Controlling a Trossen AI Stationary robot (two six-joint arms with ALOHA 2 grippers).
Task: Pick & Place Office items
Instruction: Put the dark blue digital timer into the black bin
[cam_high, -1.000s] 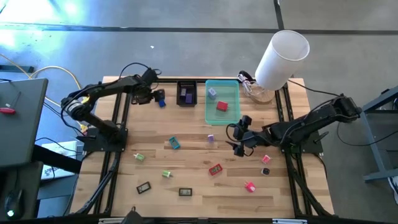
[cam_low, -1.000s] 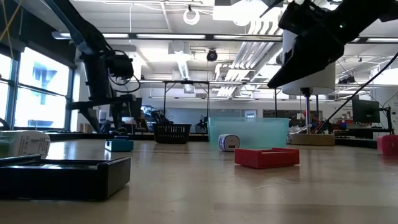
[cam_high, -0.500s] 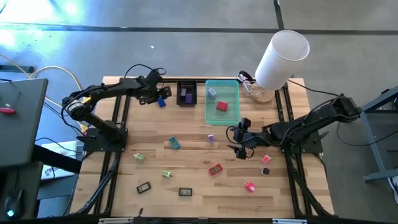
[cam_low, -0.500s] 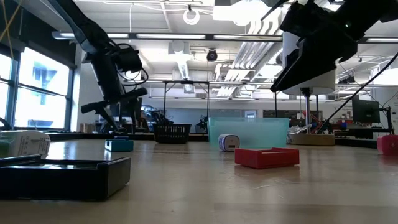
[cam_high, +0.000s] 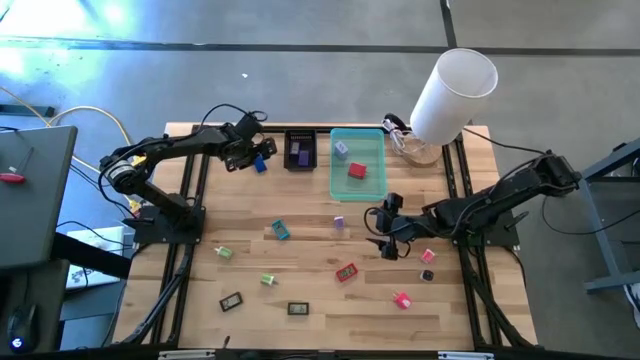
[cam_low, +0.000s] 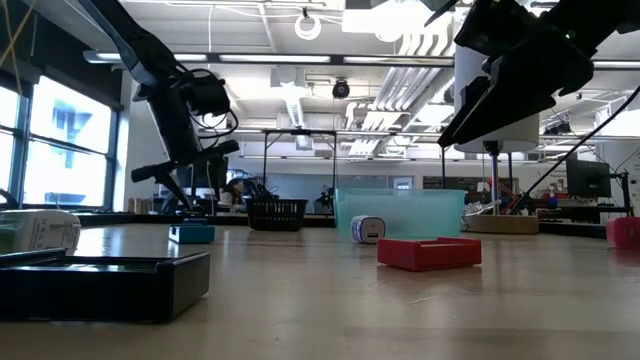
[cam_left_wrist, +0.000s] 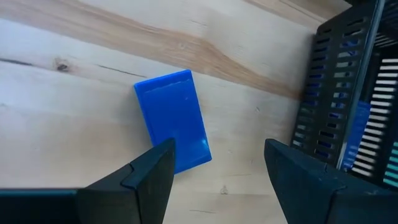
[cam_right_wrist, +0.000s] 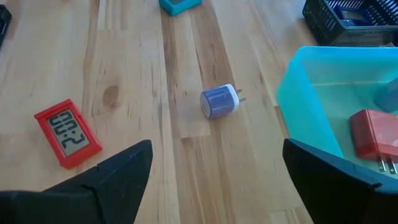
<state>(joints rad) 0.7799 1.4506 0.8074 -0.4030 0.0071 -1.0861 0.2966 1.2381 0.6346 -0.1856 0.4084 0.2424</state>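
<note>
Small office pieces lie scattered on the wooden table. A blue block (cam_high: 260, 165) (cam_left_wrist: 173, 121) lies flat beside the black slotted tray (cam_high: 300, 150), and my left gripper (cam_high: 262, 150) (cam_left_wrist: 217, 171) hovers open over it, touching nothing. My right gripper (cam_high: 384, 230) (cam_right_wrist: 214, 180) hangs open above the table, near the teal tray (cam_high: 357, 160). Ahead of it lie a purple-and-white plug (cam_right_wrist: 219, 101) (cam_high: 339, 222) and a red clock piece (cam_right_wrist: 67, 141) (cam_high: 346, 271). The teal tray holds a red piece (cam_high: 356, 170) and a bluish one (cam_high: 341, 148).
A teal piece (cam_high: 280, 230), two green ones (cam_high: 222, 252) (cam_high: 267, 279), two black ones (cam_high: 231, 300) (cam_high: 297, 309) and pink ones (cam_high: 402, 299) (cam_high: 428, 256) lie toward the near edge. A tall white cylinder (cam_high: 455, 90) stands at the far right corner.
My left gripper has moved toward the table's right, closer to the black tray, and has tipped and turned over the blue block. My right gripper has drifted a little toward the near edge. No piece has moved.
</note>
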